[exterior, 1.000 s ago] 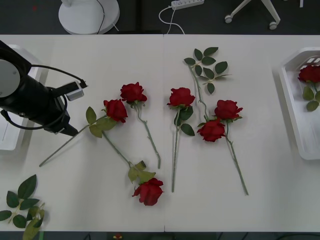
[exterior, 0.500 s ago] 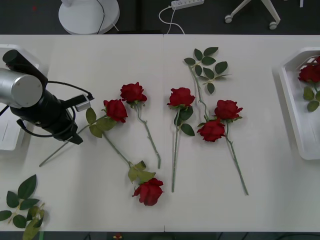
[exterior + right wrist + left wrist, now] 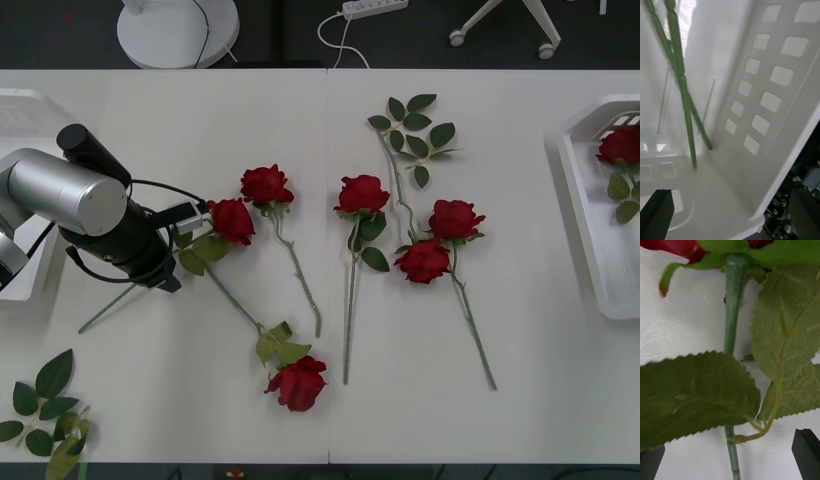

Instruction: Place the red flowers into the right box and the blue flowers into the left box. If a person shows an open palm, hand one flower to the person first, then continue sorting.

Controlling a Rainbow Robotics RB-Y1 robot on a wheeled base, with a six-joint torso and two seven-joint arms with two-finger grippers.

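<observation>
Since a second ago your left arm has swung inward from the left box (image 3: 20, 105) toward the flowers, and its left gripper (image 3: 168, 278) now sits low over the stem and leaves of the leftmost of the red flowers (image 3: 231, 219). Your left wrist view shows the black fingers (image 3: 807, 450) spread wide at either corner with that green stem (image 3: 733, 307) running between them; nothing is clamped. Moving right across the counter (image 3: 520, 400), five more red roses lie loose: one just beside the first, one near the front edge, one at the middle, and a touching pair further right, with a leaf sprig (image 3: 412, 132) behind them. At the far right, the right box (image 3: 590, 230) holds a rose, and your right gripper (image 3: 730, 215) hovers inside it, spread apart and empty, above two crossed stems.
</observation>
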